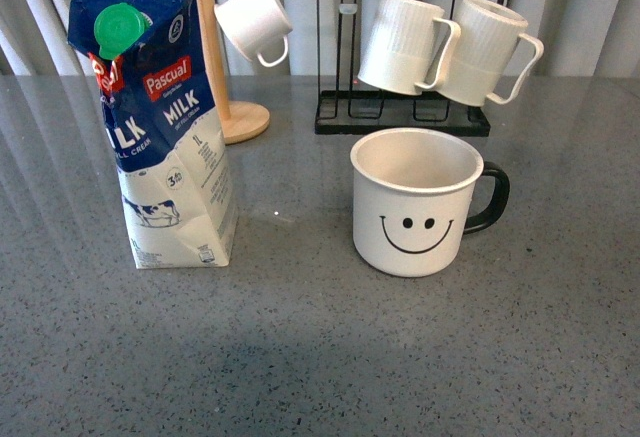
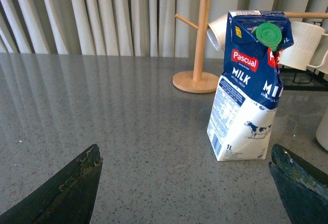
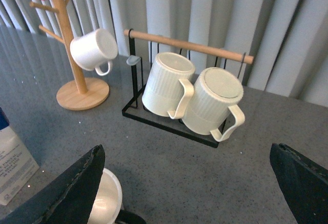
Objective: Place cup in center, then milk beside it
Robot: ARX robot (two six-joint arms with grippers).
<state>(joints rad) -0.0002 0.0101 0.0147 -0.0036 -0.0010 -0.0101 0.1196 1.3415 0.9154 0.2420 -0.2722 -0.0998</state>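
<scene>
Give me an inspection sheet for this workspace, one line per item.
Surface: grey speckled table, no spills seen.
Job's things: cup upright, right of middle; milk upright at left, apart from the cup.
Clutter: wooden mug tree holding a small white cup; black rack holding two ribbed mugs; all behind.
Grippers: left gripper open, empty; right gripper open, empty.
Cables: nothing seen.
Surroundings: pale curtain behind the table.
</scene>
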